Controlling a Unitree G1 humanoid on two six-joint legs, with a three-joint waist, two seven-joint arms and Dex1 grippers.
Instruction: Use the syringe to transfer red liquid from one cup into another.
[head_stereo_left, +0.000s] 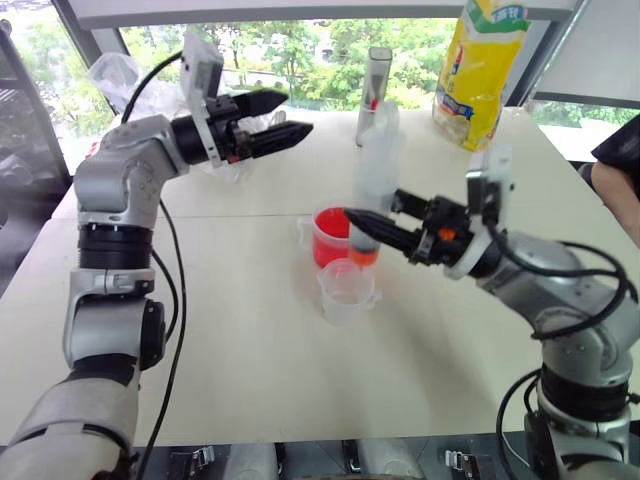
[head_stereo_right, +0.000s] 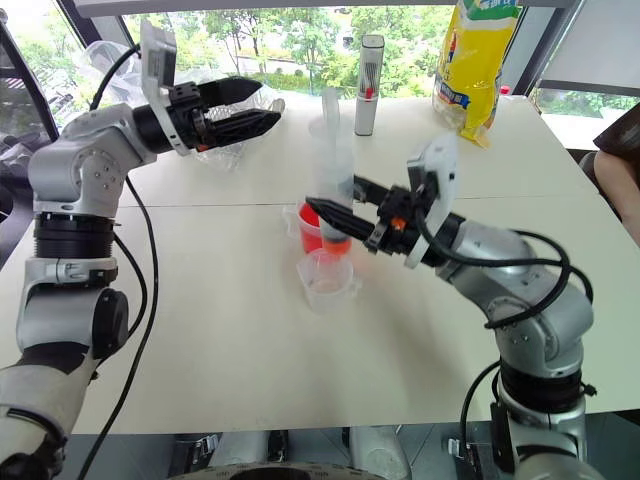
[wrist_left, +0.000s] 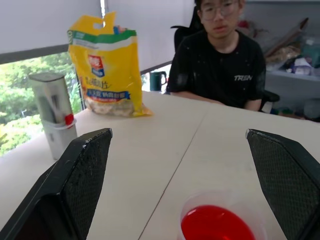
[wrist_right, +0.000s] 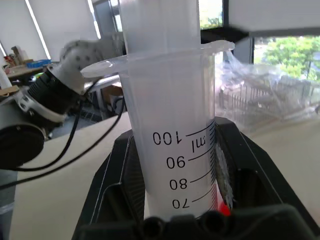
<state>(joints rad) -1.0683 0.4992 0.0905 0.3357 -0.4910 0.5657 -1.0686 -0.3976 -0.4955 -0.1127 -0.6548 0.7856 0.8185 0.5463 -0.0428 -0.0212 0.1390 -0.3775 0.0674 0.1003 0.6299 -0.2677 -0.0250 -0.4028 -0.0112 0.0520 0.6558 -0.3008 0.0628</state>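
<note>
My right gripper (head_stereo_left: 368, 232) is shut on the syringe (head_stereo_left: 376, 165), holding its clear barrel (wrist_right: 172, 150) upright over the middle of the table. Red liquid (head_stereo_left: 363, 254) shows in the syringe's lower end. That end hangs beside the red-filled handled cup (head_stereo_left: 328, 238) and just behind the small colourless cup (head_stereo_left: 346, 291). I cannot tell which rim the tip is over. My left gripper (head_stereo_left: 283, 118) is open and empty, raised high at the far left; between its fingers (wrist_left: 77, 185) the red cup (wrist_left: 217, 225) shows below.
A grey upright cylinder (head_stereo_left: 375, 95) with a red mark and a yellow snack bag (head_stereo_left: 480, 65) stand at the table's far edge. Crumpled clear plastic (head_stereo_right: 235, 150) lies under the left gripper. A person (wrist_left: 220, 55) sits at the table's right side.
</note>
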